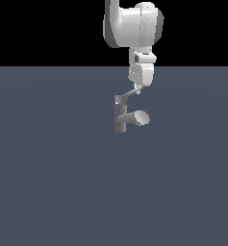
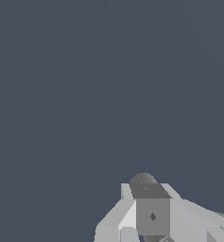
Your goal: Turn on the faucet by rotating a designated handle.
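Observation:
The small grey faucet [image 1: 120, 120] stands upright in mid-scene, its thick stubby spout [image 1: 136, 117] pointing to the exterior view's right. The handle [image 1: 128, 93], a thin light lever, slants up from the top cap toward the exterior view's right. My gripper [image 1: 138, 88] hangs straight down from the white arm, its fingers drawn into one narrow tip that touches the handle's outer end. Nothing is held between them. In the wrist view the fingers [image 2: 127, 217] fill the lower edge, with a dark rounded faucet part [image 2: 142, 179] just past them.
A flat blue-grey floor [image 1: 48, 182] spreads all around the faucet. The white arm links [image 1: 134, 24] rise above it, against a black background.

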You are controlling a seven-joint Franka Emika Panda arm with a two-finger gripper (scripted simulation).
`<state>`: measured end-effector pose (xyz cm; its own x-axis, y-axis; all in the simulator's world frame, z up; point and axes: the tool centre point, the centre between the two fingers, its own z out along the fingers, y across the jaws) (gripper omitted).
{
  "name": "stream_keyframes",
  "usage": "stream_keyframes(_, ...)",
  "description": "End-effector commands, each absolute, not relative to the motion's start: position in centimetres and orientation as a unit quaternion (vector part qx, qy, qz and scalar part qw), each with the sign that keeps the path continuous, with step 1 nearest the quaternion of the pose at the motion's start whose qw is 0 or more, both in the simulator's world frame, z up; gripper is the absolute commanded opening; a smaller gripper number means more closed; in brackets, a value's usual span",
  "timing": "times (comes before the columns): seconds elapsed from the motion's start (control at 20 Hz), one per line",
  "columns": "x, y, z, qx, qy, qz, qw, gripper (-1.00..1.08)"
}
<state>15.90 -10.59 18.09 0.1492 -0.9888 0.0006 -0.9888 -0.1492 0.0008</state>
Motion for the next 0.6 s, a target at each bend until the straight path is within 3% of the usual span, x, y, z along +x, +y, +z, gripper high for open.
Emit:
stream_keyframes(0.0,16.05,-10.73,18.02,0.756,-0.654,0.000,0.000,-1.00)
stream_keyframes(0.55,15.57,-10.70,18.13,0.758,-0.653,0.000,0.000,-1.00)
